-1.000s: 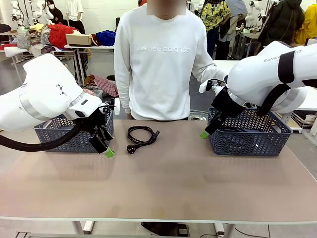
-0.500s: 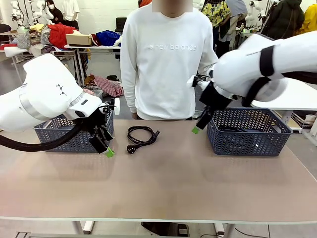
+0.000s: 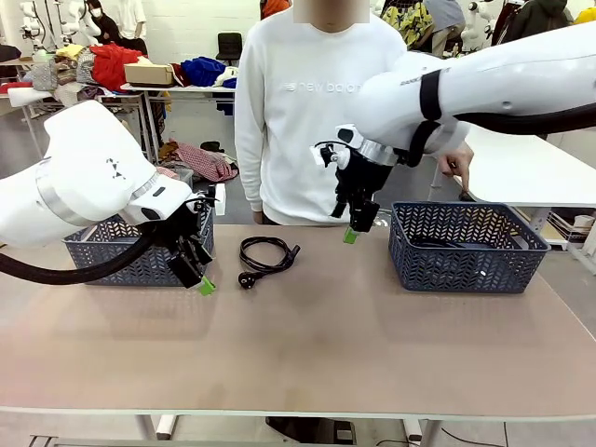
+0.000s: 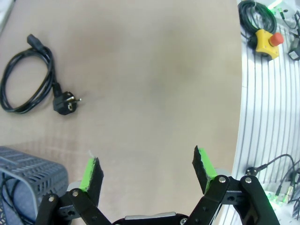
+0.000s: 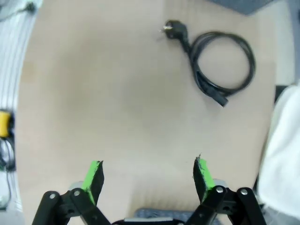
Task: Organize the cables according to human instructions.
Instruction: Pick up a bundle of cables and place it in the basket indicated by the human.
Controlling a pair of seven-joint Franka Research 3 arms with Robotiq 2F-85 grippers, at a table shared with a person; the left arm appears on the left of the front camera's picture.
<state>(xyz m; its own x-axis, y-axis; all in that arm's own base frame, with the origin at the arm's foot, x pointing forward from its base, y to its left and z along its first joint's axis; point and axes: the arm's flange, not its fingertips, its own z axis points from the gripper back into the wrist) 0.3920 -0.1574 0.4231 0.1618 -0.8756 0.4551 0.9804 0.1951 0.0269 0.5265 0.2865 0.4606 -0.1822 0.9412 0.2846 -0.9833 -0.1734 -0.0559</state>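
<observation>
Front view gives you the counter point(image 3: 307, 354) with one coiled power cord point(image 3: 264, 255) lying at about 11 o'clock from its middle, the round plug toward you and the other end pointing at the person point(image 3: 312, 112) standing at 12 o'clock. Two dark mesh baskets flank it: the left basket point(image 3: 112, 253) at 9 o'clock, the right basket point(image 3: 470, 247) at 2 o'clock with black cable visible inside.

Your left claw point(image 3: 199, 279) hangs just in front of the left basket, at 9 o'clock from the cord, fingers spread and empty. Your right claw point(image 3: 352, 233) hovers above the counter between the cord and the right basket, also spread and holding nothing.

The person's hand point(image 3: 456, 163) is raised beyond the right basket.

The near half of the counter is bare. In the left wrist view the counter's edge runs past a yellow stop button point(image 4: 268, 41).
</observation>
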